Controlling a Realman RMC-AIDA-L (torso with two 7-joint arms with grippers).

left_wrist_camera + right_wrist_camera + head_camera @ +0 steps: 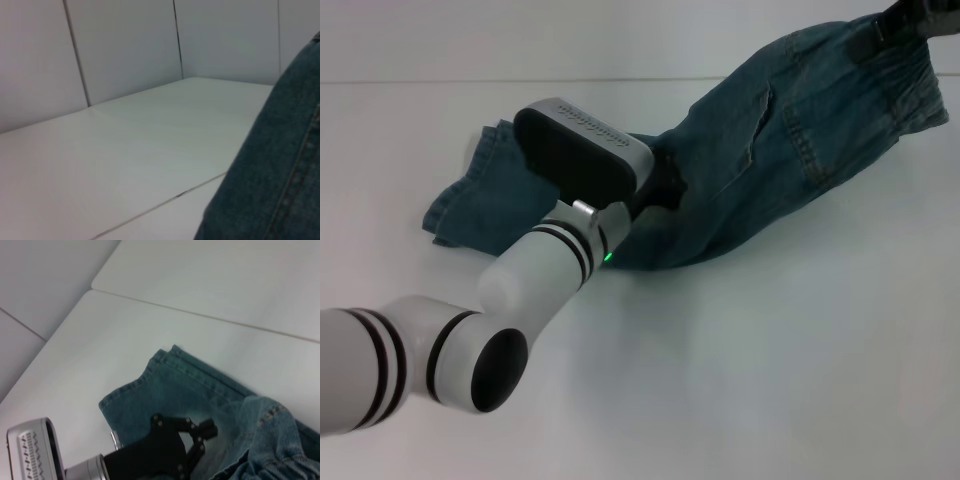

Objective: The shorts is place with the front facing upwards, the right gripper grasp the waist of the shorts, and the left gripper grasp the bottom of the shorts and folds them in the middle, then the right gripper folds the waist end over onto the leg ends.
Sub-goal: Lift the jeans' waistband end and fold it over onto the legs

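The denim shorts (750,170) stretch from the left of the table up to the far right. The leg ends (455,205) lie flat at the left, and they also show in the right wrist view as stitched leg ends (165,365). The ruffled waist (905,85) is raised at the far right, where my right gripper (903,22) is shut on it at the picture's top edge. My left gripper (665,188) sits over the middle of the shorts. In the right wrist view the left gripper (203,441) is nearly shut on the denim. Denim (275,175) fills one corner of the left wrist view.
The white table (770,360) runs wide in front of the shorts, with a seam line (165,202) across it. White wall panels (125,45) rise behind. My left arm (440,360) reaches in from the near left.
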